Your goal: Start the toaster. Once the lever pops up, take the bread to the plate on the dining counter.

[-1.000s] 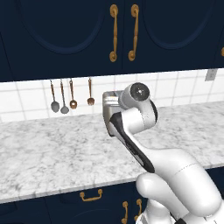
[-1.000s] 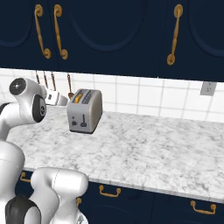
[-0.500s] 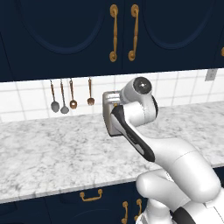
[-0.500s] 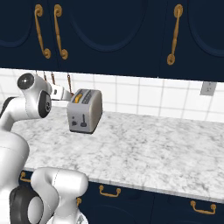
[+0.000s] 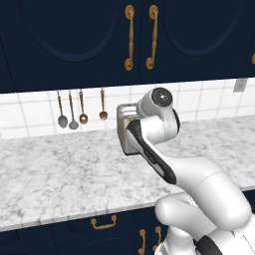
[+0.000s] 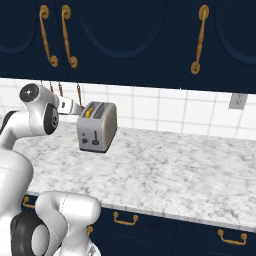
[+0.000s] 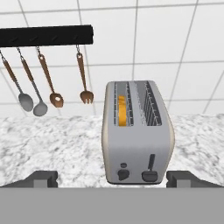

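You are waiting for the toaster lever to pop up, hand empty.
Your gripper (image 7: 112, 179) is hovering spread wide just before the toaster (image 7: 136, 131); the bread (image 7: 123, 110) is sitting in its left slot, and the lever is already down, so waiting for it to pop up comes next.

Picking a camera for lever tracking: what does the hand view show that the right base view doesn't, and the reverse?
Hand view alone: both top slots from above, and the open pincer straddling the toaster. Right base view alone: the wall outlet, upper cabinet doors and drawer handles. Both: toaster, its lever low in its slot, bread in one slot, marble counter, hanging utensils.
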### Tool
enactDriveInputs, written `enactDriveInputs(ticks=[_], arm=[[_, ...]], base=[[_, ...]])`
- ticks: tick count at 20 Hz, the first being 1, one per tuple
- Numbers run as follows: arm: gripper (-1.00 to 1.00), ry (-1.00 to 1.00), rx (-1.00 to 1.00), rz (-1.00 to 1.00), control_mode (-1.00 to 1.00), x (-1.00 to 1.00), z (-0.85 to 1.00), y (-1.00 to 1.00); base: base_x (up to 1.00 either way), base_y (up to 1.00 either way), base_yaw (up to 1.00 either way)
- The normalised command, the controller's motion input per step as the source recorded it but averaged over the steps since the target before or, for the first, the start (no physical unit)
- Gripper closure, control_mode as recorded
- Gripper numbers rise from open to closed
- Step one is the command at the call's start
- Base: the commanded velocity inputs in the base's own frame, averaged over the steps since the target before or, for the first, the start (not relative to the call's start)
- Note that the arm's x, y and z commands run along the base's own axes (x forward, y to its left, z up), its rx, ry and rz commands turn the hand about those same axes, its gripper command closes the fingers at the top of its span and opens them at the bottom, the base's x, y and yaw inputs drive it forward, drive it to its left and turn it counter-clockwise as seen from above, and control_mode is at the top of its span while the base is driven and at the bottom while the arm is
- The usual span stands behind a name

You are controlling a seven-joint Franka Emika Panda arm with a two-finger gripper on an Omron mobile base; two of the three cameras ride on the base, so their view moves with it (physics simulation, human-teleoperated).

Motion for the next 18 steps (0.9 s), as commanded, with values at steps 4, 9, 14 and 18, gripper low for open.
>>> enactDriveInputs(ticks=[4, 9, 14, 18], arm=[[-1.00, 0.00, 0.00, 0.00, -1.00, 0.00, 0.00, 0.00], [-1.00, 0.00, 0.00, 0.00, -1.00, 0.00, 0.00, 0.00], [-1.00, 0.00, 0.00, 0.00, -1.00, 0.00, 0.00, 0.00], [-1.00, 0.00, 0.00, 0.00, -1.00, 0.00, 0.00, 0.00]], base=[[0.00, 0.00, 0.00], [0.00, 0.00, 0.00], [0.00, 0.00, 0.00], [0.00, 0.00, 0.00]])
